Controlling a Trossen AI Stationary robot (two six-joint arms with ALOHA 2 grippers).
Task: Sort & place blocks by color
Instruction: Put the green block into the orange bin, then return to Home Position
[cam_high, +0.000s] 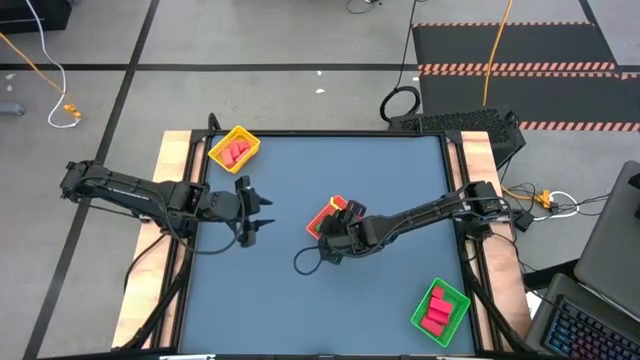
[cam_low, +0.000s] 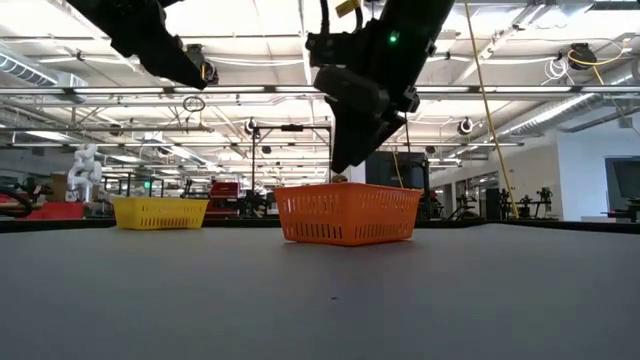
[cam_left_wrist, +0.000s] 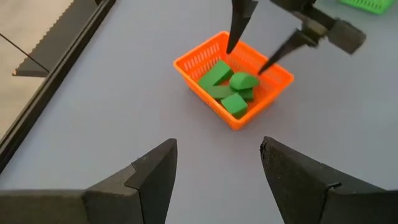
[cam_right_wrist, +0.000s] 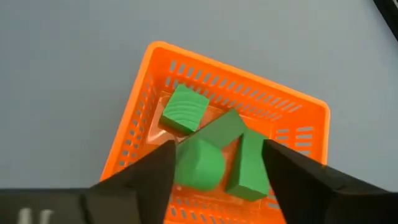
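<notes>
An orange tray (cam_right_wrist: 134, 124) near the table's middle holds several green blocks (cam_right_wrist: 185, 109); it also shows in the high view (cam_high: 322, 216). My right gripper (cam_right_wrist: 217, 155) hangs open just above it. Its fingers stand on either side of a rounded green block (cam_right_wrist: 199, 165) that lies on top of the others, and they do not touch it. My left gripper (cam_high: 265, 218) is open and empty over bare table to the tray's left, pointing at the tray (cam_left_wrist: 233, 81).
A yellow tray (cam_high: 234, 148) with red blocks stands at the far left corner. A green tray (cam_high: 440, 310) with red blocks stands at the near right. Bare table lies between the trays and in front of the orange tray (cam_low: 345, 215).
</notes>
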